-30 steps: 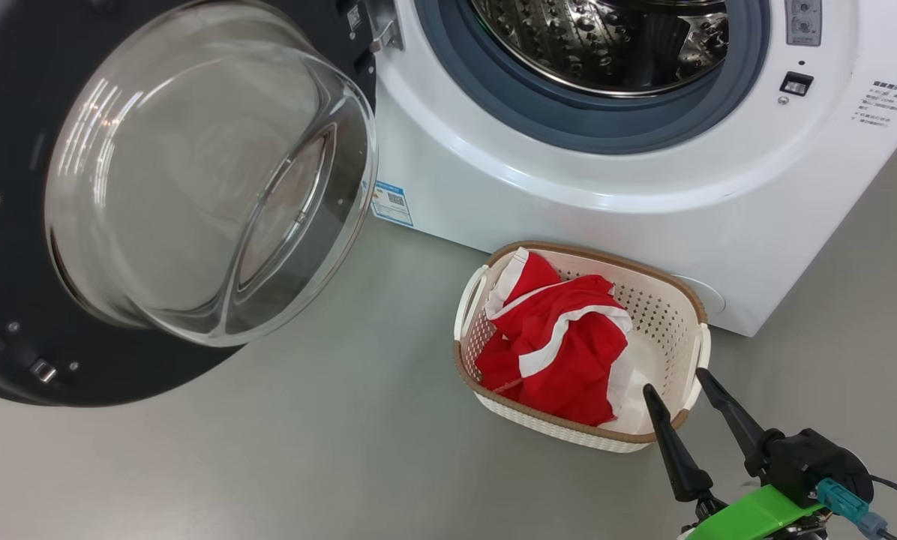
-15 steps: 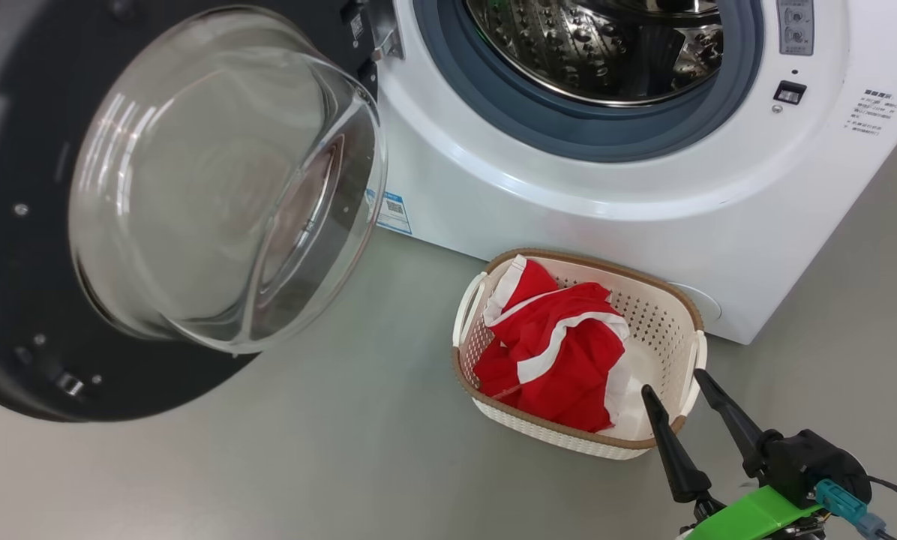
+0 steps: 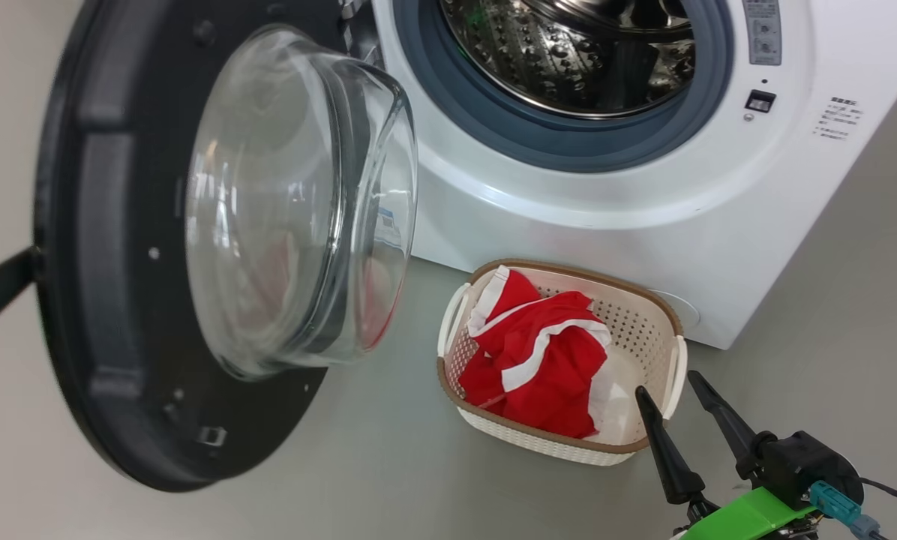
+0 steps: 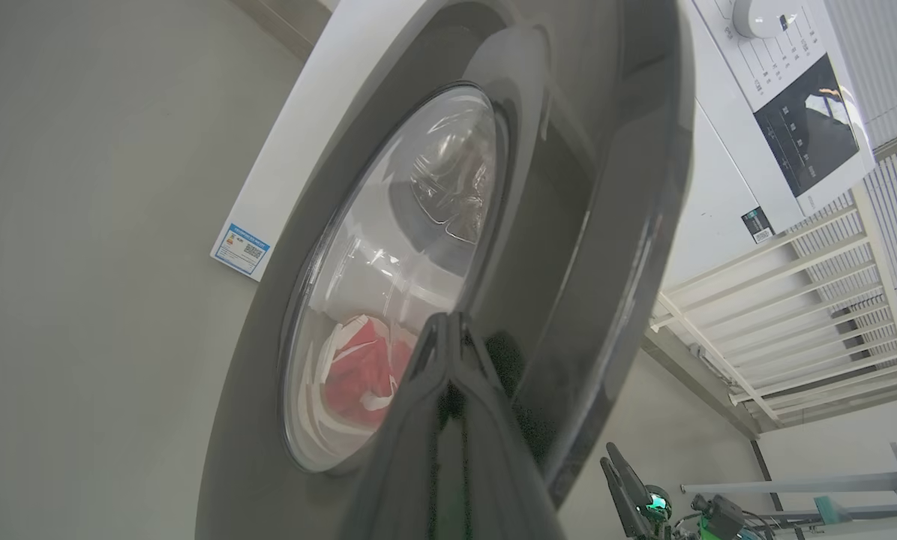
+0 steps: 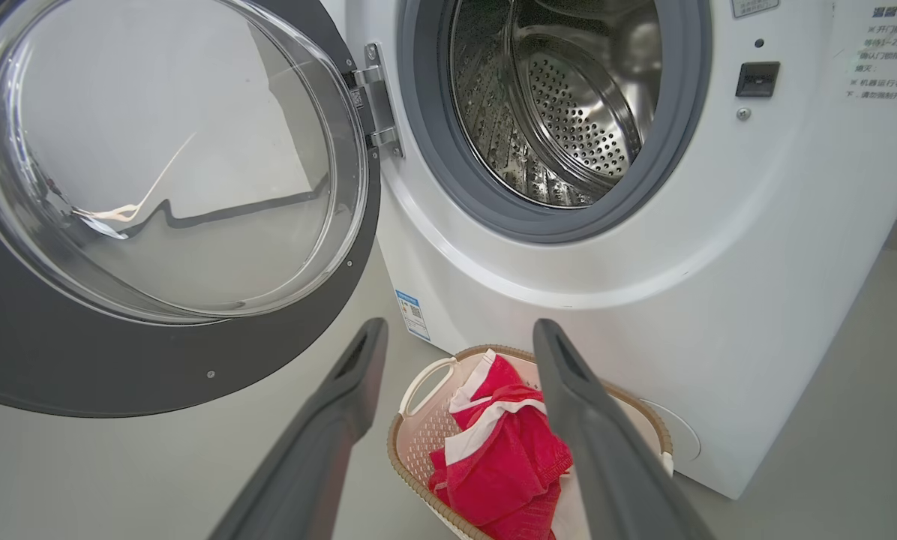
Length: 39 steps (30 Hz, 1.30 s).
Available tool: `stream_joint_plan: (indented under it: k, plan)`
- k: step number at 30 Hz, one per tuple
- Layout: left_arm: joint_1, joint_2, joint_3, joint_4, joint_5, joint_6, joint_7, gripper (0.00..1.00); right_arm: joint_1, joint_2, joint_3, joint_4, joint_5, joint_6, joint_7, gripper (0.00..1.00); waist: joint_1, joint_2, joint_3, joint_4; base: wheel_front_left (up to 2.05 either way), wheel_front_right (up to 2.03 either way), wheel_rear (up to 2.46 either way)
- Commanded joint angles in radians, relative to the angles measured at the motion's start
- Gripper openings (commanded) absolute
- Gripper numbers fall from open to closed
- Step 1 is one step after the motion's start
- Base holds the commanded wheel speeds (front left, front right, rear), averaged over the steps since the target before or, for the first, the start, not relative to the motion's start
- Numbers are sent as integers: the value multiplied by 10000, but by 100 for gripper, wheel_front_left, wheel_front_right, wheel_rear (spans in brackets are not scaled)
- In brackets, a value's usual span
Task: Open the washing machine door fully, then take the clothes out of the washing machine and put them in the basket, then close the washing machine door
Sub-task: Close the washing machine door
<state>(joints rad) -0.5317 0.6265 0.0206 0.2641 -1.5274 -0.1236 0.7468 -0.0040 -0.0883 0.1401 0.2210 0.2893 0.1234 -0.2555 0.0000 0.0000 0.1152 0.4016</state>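
The washing machine (image 3: 606,195) stands with its steel drum (image 3: 568,52) bare. Its door (image 3: 103,315) hangs half swung, the glass bowl facing the opening. My left gripper (image 3: 21,271) is shut and presses its joined tips on the door's outer black face (image 4: 538,225); the left wrist view shows the left gripper (image 4: 448,322) against that face. The red clothes (image 3: 535,360) lie in the basket (image 3: 568,271) on the floor before the machine. My right gripper (image 3: 666,382) stands open and holds nothing, just beside the basket's near right corner. From the right wrist, the open right gripper (image 5: 460,330) points over the clothes (image 5: 501,450).
Grey floor (image 3: 373,465) spreads around the basket and under the door. A blue label (image 5: 413,315) sits low on the machine's front. White shelving (image 4: 793,322) stands beyond the machine in the left wrist view.
The door has swung toward the machine's opening, turning more edge-on. My left gripper's dark finger has come into view behind its rim. The right gripper holds still.
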Motion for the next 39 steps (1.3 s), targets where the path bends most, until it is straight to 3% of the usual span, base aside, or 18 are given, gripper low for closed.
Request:
stream_joint_plan:
  k: [1, 17, 24, 39]
  plan:
    - [-127, 452, 320, -378, -103, -71, 94, 0, -89, 3, 208, -243, -31, 73, -63, 100, 0, 0, -14, -75, 0, 0, 0]
    - [-490, -373, -693, -3237, -189, -71, -142, 0, -331, 87, -23, -399, -130, 73, -63, 100, 0, 0, 400, -1097, 0, 0, 0]
    - [-1045, -1010, -997, -3536, -44, -71, -853, 0, -400, 136, -101, -436, -173, 73, -63, 100, 0, 0, 533, -1367, 0, 0, 0]
    - [-339, -1188, -1131, -2761, 324, -71, -2759, 0, -385, 239, -138, -401, -178, 73, -63, 100, 0, 0, 395, -1265, 0, 0, 0]
